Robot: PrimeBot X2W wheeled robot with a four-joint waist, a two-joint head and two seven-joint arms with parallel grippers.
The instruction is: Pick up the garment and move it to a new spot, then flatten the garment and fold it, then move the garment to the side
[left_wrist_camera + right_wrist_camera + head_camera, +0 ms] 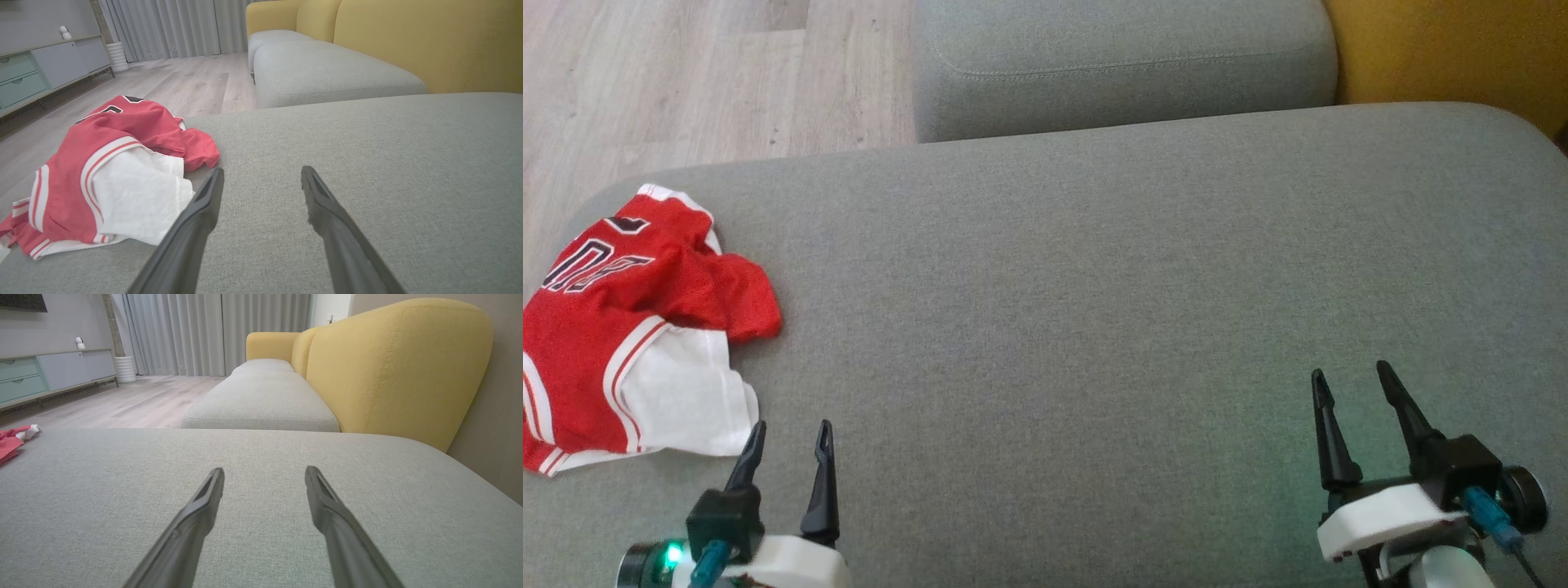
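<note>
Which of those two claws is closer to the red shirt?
The left gripper, at the lower left: it sits right beside the shirt. The right gripper is far off across the grey cushion.

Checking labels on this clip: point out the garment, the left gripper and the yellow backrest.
garment (580,343): head view, red body.
left gripper (792,426): head view, midway between fingertips.
yellow backrest (392,363): right wrist view, front face.

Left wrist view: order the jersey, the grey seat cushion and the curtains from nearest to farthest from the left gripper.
1. Jersey, crumpled just left of the left gripper.
2. Grey seat cushion, ahead and to the right.
3. Curtains, far back at the top.
</note>
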